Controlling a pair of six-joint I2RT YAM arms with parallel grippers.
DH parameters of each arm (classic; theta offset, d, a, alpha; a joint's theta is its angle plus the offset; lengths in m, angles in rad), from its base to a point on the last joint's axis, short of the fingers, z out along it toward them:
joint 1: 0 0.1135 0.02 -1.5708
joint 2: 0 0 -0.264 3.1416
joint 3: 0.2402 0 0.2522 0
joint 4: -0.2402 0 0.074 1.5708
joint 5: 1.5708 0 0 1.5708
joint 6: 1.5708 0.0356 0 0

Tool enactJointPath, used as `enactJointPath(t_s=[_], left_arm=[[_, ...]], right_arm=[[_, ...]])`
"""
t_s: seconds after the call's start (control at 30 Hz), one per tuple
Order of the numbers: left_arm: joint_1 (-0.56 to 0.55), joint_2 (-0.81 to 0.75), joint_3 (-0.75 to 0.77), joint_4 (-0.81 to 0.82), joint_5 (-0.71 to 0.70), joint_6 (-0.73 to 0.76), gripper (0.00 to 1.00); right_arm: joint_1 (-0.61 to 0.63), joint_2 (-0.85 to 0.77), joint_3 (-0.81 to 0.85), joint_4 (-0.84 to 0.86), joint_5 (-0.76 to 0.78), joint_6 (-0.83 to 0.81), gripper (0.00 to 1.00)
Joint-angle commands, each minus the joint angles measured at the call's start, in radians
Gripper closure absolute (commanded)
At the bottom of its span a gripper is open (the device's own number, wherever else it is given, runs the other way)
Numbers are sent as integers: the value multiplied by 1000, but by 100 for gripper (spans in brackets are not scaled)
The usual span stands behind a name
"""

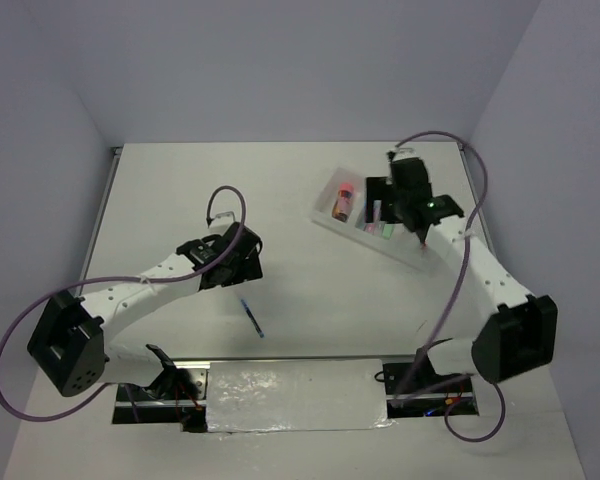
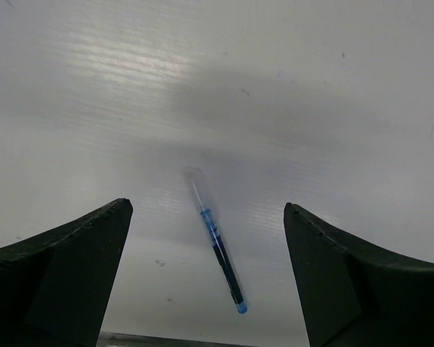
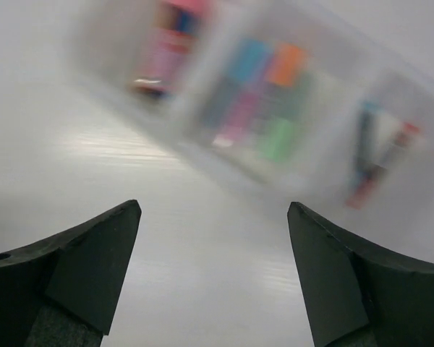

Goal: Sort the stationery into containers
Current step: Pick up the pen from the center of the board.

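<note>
**Pale worktop, one thin pen lying loose**

White and faintly ribbed, the worktop (image 1: 310,290) gives back a soft sheen under plain pale walls (image 1: 280,70). We see a thin blue pen (image 2: 218,249) lying flat on it, close to the near edge and a little left of the middle. It is well apart from the tray (image 1: 352,234), which sits aslant toward the far right corner.

We judge the pen light, stiff and slick. It is a narrow round barrel of smooth plastic, dark blue along most of its length, with a clear cap at one end. Pinched near a tip it would likely roll or squirt sideways. We would take it across the middle of the barrel, square to its length and low against the worktop.

Our left tool (image 1: 242,272) hangs just above the pen, jaws spread wide, holding nothing. Our right tool (image 3: 213,207) is by the tray, jaws likewise wide apart and empty. The tray is thin translucent white plastic in three compartments. Through the blur we make out stubby coloured markers (image 3: 264,94) in the middle one.
</note>
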Motion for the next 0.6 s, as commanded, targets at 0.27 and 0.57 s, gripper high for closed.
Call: enactJointPath(t_s=[0.27, 0.57], left_arm=[[372, -303, 194, -259, -191, 118, 1], [436, -455, 240, -280, -272, 264, 1]], right_arm=[[820, 198, 1, 313, 72, 414, 18], [1007, 584, 236, 188, 67, 408, 33]])
